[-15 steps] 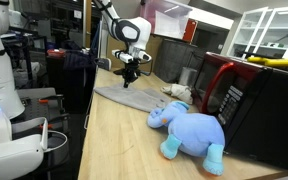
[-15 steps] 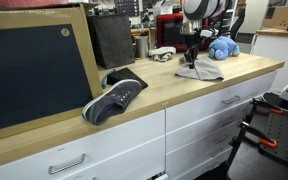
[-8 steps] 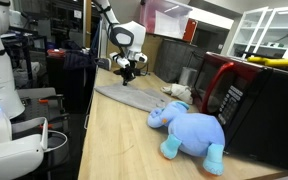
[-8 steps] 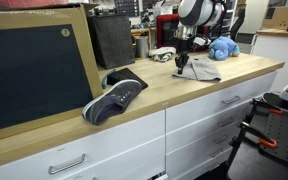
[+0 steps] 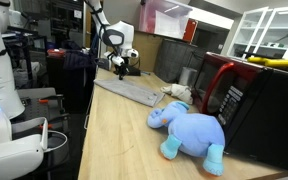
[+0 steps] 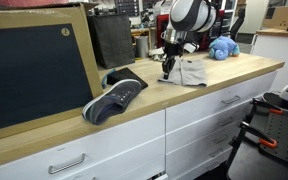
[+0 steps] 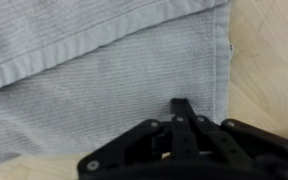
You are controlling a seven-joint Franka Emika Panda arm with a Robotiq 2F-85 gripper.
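Observation:
A grey cloth lies spread on the wooden countertop, and it also shows in an exterior view. My gripper is low over the cloth's end farthest from the plush toy. In the wrist view the cloth fills most of the picture, its hemmed edge running down the right. The gripper comes in from the bottom, its fingers pressed together and pinching the fabric near that edge.
A blue plush elephant lies beyond the cloth, with a small white object off to the wall side. A dark microwave stands along the wall side. A grey shoe and a cardboard box with a dark panel sit further along the counter.
The gripper has travelled along the counter away from the plush elephant, staying shut. The cloth has been dragged along with it and now lies stretched out.

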